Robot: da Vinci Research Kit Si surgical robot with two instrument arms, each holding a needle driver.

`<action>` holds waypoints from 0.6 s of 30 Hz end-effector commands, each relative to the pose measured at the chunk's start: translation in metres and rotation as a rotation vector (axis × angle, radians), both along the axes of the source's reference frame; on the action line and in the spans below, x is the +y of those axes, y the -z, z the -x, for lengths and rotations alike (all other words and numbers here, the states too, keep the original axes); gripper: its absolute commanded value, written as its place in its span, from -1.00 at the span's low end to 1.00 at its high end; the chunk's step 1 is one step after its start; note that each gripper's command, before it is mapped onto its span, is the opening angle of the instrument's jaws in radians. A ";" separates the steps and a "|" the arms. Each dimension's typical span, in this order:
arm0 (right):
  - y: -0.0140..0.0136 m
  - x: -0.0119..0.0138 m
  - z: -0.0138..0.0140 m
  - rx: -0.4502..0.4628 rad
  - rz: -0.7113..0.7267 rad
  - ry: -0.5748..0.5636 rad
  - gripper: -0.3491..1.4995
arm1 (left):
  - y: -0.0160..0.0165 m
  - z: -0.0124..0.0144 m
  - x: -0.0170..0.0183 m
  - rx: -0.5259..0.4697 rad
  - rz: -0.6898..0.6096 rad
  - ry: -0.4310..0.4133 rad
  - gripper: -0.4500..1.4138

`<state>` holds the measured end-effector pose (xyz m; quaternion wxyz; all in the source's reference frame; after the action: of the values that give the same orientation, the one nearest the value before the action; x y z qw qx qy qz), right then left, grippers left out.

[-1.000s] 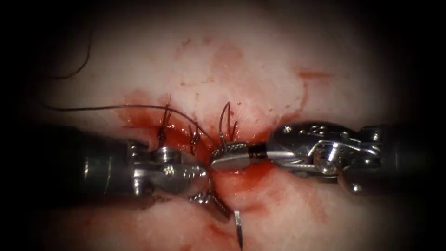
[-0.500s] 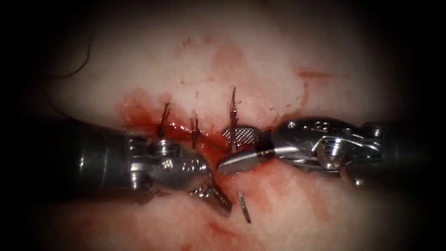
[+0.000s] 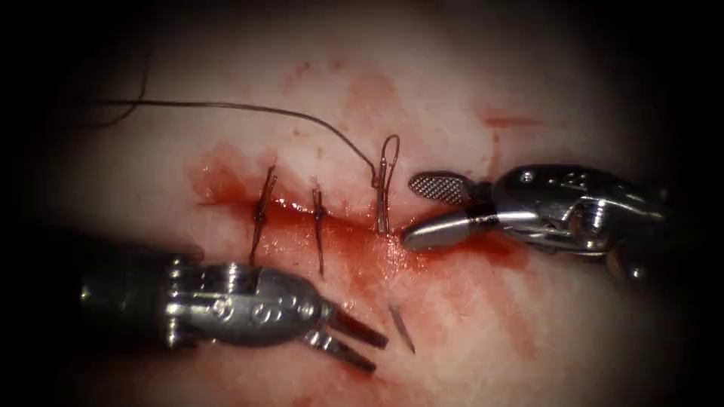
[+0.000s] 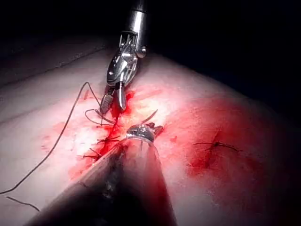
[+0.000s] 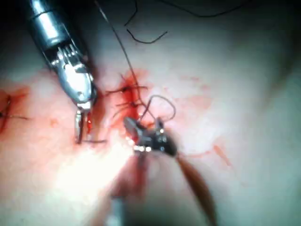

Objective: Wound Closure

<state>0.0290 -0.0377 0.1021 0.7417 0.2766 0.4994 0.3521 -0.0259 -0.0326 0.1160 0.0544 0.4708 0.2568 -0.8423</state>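
— What is your left pincer (image 3: 354, 341) holding?

— Nothing. Its two jaws stand a little apart, tips free, low over the tissue (image 3: 422, 90) on the near side of the cut (image 3: 347, 230) and towards its left half.

— And the right one?

— My right pincer (image 3: 408, 211) is spread wide and holds nothing either. One jaw shows its ridged face above the line of the cut. The other points at the cut's right end, just beside the newest stitch.

— Where is the thread?

— The thread (image 3: 249, 108) comes in from the far left, arcs over the pale tissue and drops into a small upright loop (image 3: 390, 147) above the cut. From there two strands run down into the wound edge, close to my right pincer's tips but apart from them. Left of that loop, two finished stitches (image 3: 262, 211) cross the cut side by side.

— And the needle?

— I see a short, thin, dark sliver (image 3: 402, 329) below the cut, near my left pincer's tips and not touching them. I take it for the needle, though I cannot tell for sure. Neither pincer grips it. I cannot tell whether the rest of it is sunk in the tissue.

— Anything else?

— Red fluid (image 3: 392, 264) lies along the cut and spreads below it.
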 end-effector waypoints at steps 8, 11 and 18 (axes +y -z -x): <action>-0.0010 -0.0005 -0.0007 0.001 0.005 0.002 0.36 | -0.0002 0.0016 0.0011 -0.041 0.067 0.073 -0.26; -0.0012 -0.0006 -0.0006 0.001 0.006 0.003 0.36 | 0.0000 0.0019 0.0014 -0.050 0.070 0.091 -0.26; -0.0015 -0.0007 -0.0006 0.000 0.009 0.002 0.34 | -0.0022 0.0024 0.0002 -0.046 0.070 0.092 -0.15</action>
<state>0.0288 -0.0382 0.1032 0.7441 0.2724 0.5006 0.3485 -0.0279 -0.0321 0.1179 0.0370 0.4983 0.2025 -0.8422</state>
